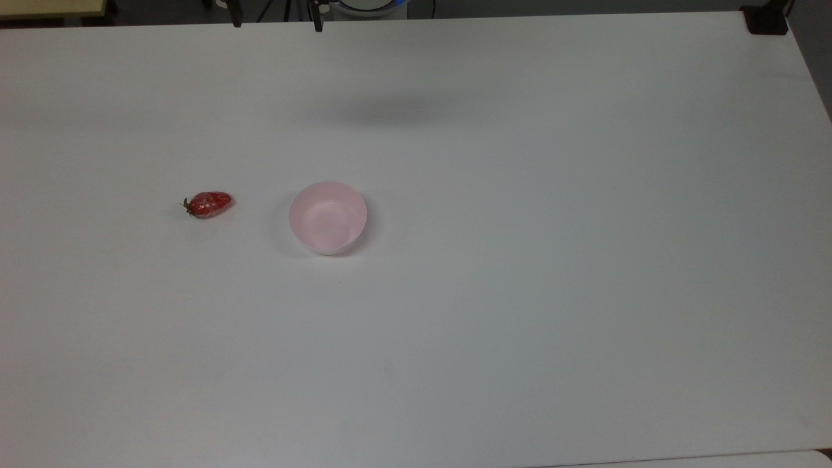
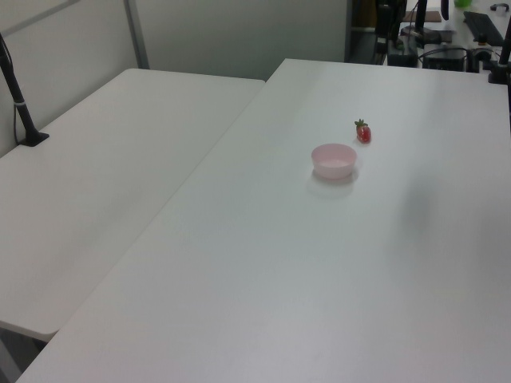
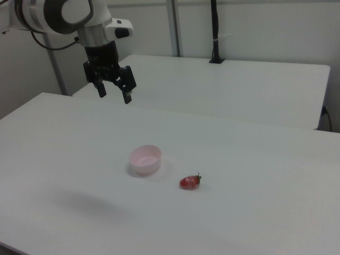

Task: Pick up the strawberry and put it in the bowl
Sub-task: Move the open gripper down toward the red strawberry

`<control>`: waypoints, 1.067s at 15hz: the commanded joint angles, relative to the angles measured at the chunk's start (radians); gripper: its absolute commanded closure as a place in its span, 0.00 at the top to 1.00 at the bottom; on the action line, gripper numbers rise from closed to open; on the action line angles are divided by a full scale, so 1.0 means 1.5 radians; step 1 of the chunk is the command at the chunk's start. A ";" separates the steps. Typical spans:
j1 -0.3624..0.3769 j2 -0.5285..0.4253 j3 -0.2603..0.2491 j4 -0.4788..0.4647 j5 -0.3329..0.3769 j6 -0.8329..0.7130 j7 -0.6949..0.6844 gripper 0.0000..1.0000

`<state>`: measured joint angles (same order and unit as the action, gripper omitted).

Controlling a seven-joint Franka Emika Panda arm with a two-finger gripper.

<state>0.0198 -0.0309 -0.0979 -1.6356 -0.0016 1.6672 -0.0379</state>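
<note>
White table [image 3: 255,159] carries the strawberry [image 3: 189,182] beside the bowl [image 3: 145,159], well below the raised, spread-fingered hand [image 3: 113,92].

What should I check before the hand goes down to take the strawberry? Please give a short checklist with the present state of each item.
1. Hand open, nothing between its fingers: ok.
2. Strawberry lying free on the table, apart from the bowl: ok.
3. Bowl upright and empty: ok.
4. Hand above the strawberry: not ok; in the right view it hangs high, up and to the left of the bowl.
5. Nothing standing between hand and strawberry: ok.
</note>
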 commanded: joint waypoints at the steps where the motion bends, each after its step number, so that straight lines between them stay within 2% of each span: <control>1: 0.006 -0.008 -0.011 -0.014 0.001 0.018 -0.018 1.00; 3: -0.012 -0.008 -0.020 -0.014 -0.004 0.019 -0.034 1.00; 5: -0.036 -0.005 -0.021 -0.019 -0.032 0.018 -0.119 1.00; 7: -0.079 0.024 -0.022 -0.021 -0.054 0.025 -0.205 1.00; 9: -0.105 0.057 -0.023 -0.024 -0.056 0.048 -0.195 1.00; 11: -0.121 0.085 -0.045 -0.025 -0.054 0.072 -0.101 1.00; 13: -0.124 0.115 -0.075 -0.033 -0.032 0.127 0.034 1.00; 16: -0.125 0.156 -0.079 -0.062 0.000 0.220 0.237 1.00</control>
<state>-0.1814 0.1604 -0.2033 -1.6869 -0.0375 1.8747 0.0415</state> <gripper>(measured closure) 0.000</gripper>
